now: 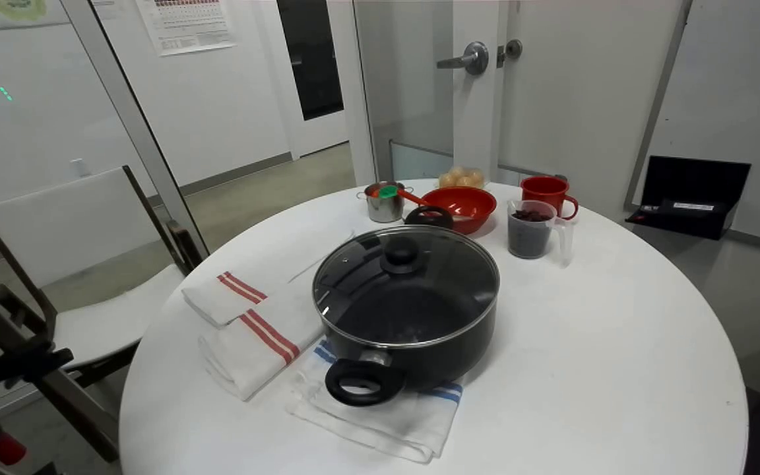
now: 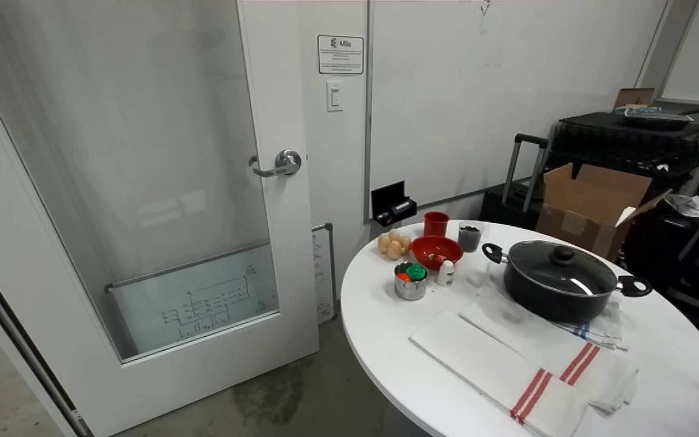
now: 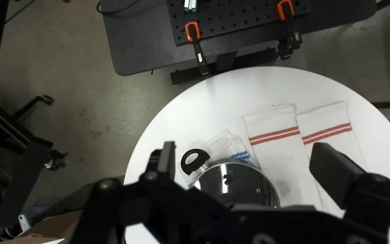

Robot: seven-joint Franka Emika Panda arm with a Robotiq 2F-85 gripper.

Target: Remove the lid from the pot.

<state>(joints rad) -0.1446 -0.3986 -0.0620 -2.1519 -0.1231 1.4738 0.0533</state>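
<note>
The clear glass lid [image 1: 413,303] with its metal rim and dark centre knob sits on the black pot [image 1: 449,363] in both exterior views; in an exterior view the lid [image 2: 543,267] lies level on the pot [image 2: 543,297]. In the wrist view, the lid [image 3: 249,179] and a black loop handle of the pot [image 3: 203,156] show between and beyond the fingers. The knob is mostly hidden there behind the gripper body. My gripper [image 3: 244,149] is open, with its fingers wide apart and nothing between them. It is above the table and apart from the lid. It is not recognisable in the exterior views.
The pot stands partly on a blue-striped towel [image 1: 386,422]. Red-striped towels [image 1: 268,343] lie beside it. Behind it are a red bowl [image 1: 475,201], steel cup [image 1: 385,208], measuring cup [image 1: 528,237], red mug [image 1: 545,188] and white bottle [image 2: 446,274]. The round table [image 1: 617,369] has a curved edge.
</note>
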